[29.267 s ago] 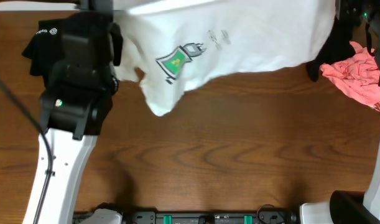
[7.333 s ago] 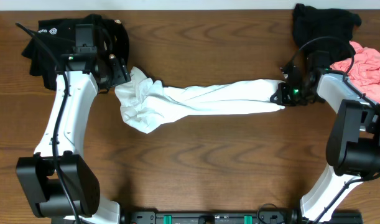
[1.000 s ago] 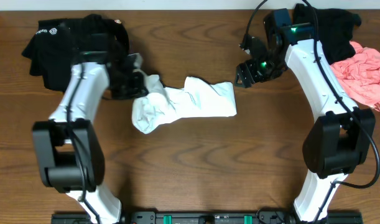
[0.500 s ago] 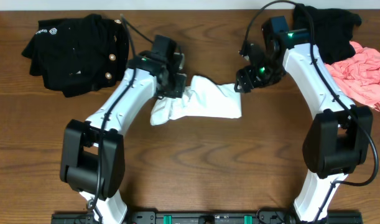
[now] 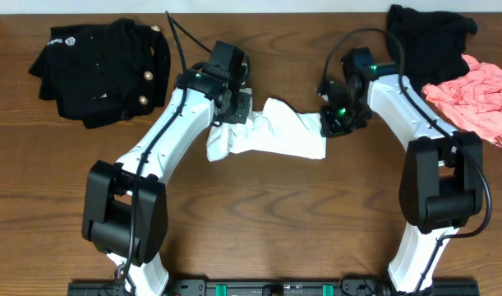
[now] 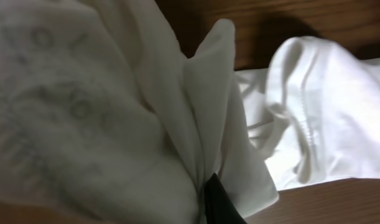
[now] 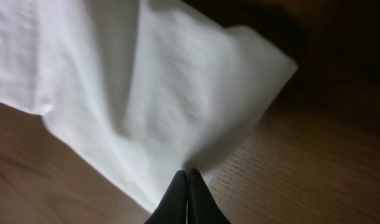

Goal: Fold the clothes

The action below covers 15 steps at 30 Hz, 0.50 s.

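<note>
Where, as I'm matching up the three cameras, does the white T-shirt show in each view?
Overhead: white T-shirt bunched mid-table, between left end effector and right end effector.
Left wrist: white T-shirt fills most of the frame.
Right wrist: white T-shirt covers upper left and middle, tapering to the shut right end effector at bottom.
Shared landmark: brown wooden table.

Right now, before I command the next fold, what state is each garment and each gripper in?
white T-shirt: bunched up, unfolded, held at both ends.
left gripper: shut on the white T-shirt's left end.
right gripper: shut on the white T-shirt's right edge.
black buttoned garment: crumpled, unfolded, nothing gripping it.
plain black garment: crumpled heap, nothing gripping it.
pink garment: crumpled, lying against the plain black garment.
</note>
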{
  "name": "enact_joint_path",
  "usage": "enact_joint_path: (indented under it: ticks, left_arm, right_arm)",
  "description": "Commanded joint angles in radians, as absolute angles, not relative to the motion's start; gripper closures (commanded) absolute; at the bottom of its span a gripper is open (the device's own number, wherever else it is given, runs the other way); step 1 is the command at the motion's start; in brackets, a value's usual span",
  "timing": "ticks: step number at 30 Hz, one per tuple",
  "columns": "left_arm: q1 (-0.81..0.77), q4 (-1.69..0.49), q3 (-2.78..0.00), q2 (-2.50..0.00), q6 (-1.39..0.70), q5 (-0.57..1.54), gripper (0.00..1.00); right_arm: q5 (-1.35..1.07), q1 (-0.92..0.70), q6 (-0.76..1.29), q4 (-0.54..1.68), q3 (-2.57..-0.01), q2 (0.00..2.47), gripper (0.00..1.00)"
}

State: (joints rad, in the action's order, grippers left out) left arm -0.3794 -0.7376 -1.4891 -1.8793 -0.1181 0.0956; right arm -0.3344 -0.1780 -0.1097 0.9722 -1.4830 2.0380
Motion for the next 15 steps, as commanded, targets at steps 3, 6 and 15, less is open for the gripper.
enact_joint_path:
  ticks: [3, 6, 15]
  left_arm:
    - [-0.345, -0.764, -1.521, -1.873, -0.133, 0.05, 0.94]
    - [-0.329, -0.775, -1.521, -1.867, -0.133, 0.05, 0.94]
    - [-0.354, -0.774, -1.521, -1.814, -0.133, 0.033, 0.94]
  right_arm:
    - [-0.372, -0.17, -0.052, 0.896, -1.415, 2.048, 0.99]
    - [-0.403, -0.17, -0.033, 0.839, -1.38, 2.048, 0.99]
    - [-0.423, -0.171, 0.043, 0.713, -1.301, 2.048, 0.99]
